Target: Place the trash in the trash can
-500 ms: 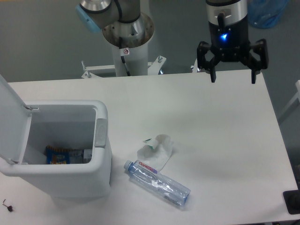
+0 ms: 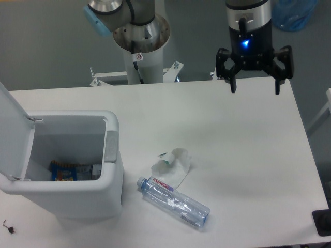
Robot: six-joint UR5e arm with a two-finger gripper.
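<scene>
While the hand (image 2: 254, 88) was held open and empty above the bench's (image 2: 243, 155) far edge, no trash had been grasped; a descent onto the wrapper (image 2: 173, 166) was judged next.

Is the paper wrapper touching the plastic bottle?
Touching. The fixed camera shows the crumpled paper wrapper's lower edge overlapping the crushed bottle by its red label, with no table visible between them.

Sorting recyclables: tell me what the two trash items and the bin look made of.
Bottle: clear thin plastic, glossy, crushed and see-through. Wrapper: seemingly white paper, matte, crumpled folds. Trash can: apparently white moulded plastic, smooth with rounded corners.
</scene>
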